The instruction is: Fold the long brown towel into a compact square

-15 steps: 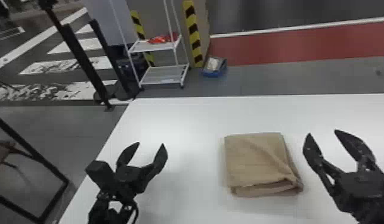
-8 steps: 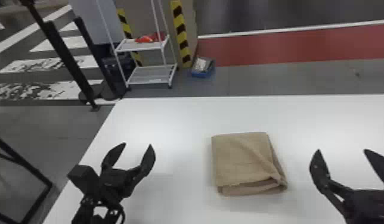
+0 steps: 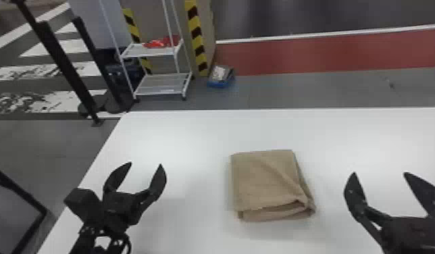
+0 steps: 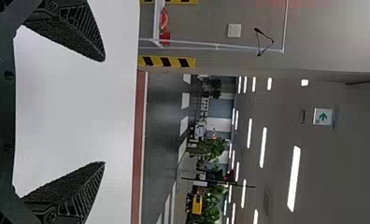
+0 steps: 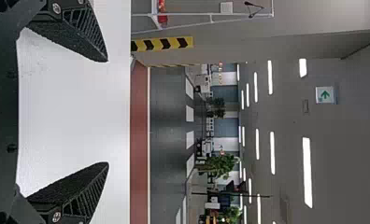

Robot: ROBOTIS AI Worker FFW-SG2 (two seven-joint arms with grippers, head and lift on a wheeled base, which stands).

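Two tapering black fingers (image 4: pixel 75 37) are held well apart on the left gripper (image 3: pixel 146 163), which is angled forward, left of the brown towel (image 3: pixel 264 182). To the towel's right, the right gripper (image 3: pixel 380 173) is likewise pointed forward, its fingers spread wide. Rough inner faces and ribbed sides are shown. Beneath the towel, a smooth white table (image 3: pixel 193 135) is seen; the soft cloth is folded into a creased, roughly four-sided pad, layered at its near edge.
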